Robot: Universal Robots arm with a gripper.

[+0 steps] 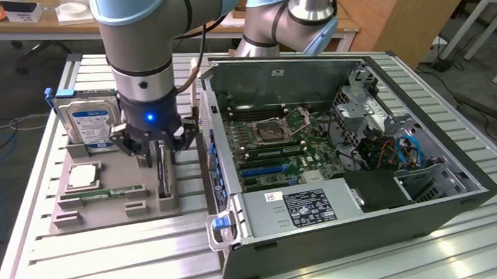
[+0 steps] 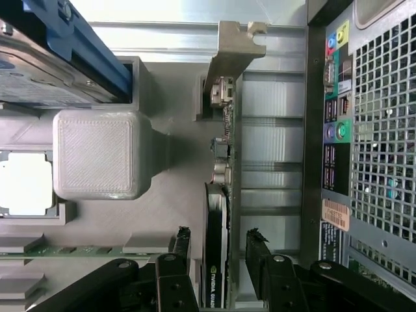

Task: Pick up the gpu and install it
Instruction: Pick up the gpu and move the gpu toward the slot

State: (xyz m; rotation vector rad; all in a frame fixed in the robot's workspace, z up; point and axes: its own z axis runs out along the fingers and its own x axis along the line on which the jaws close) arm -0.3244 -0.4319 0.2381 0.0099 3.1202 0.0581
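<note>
The gpu (image 1: 163, 177) stands on its long edge in a slot of the grey holder tray (image 1: 105, 220), beside the open computer case (image 1: 355, 180). In the wrist view the gpu (image 2: 218, 195) appears edge-on, a dark card with its silvery end bracket (image 2: 235, 45) at the far end. My gripper (image 1: 160, 150) hangs straight down over the card. Its black fingers (image 2: 183, 239) straddle the card with a gap on each side, so the gripper (image 2: 220, 242) is open and holds nothing.
On the tray are a blue-labelled hard drive (image 1: 92, 125), a square processor (image 1: 81, 176) and a green memory stick (image 1: 106, 193). The case's rear panel (image 2: 364, 130) stands close beside the card. The motherboard (image 1: 273, 137) with its blue slot (image 1: 268, 170) lies exposed. A second arm (image 1: 286, 23) stands behind.
</note>
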